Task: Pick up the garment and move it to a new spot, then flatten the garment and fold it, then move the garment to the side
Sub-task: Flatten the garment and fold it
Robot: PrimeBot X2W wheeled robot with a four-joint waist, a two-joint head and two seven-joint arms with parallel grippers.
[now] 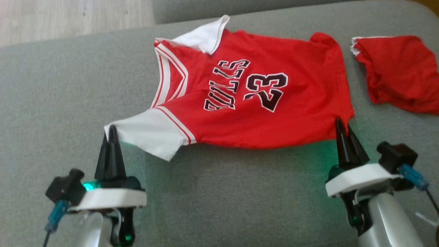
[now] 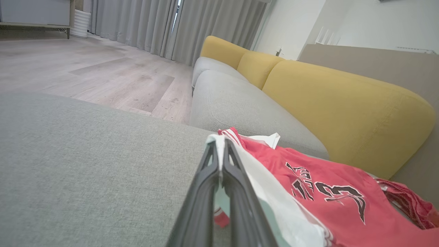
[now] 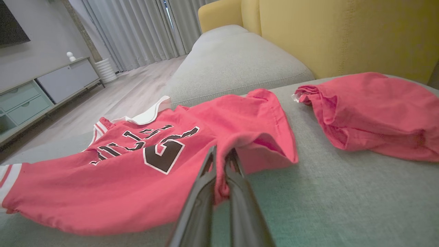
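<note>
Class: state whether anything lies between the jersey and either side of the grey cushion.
A crumpled red garment lies on the cushion right of the jersey, apart from it. Leftward, nothing visible blocks. The left gripper and right gripper both pinch the jersey.

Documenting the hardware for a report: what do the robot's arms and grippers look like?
The left gripper and right gripper match: two long, tapering black fingers on a white collar lit green, a black side block with a blue plug and dark cable, over pale silvery forearms.
</note>
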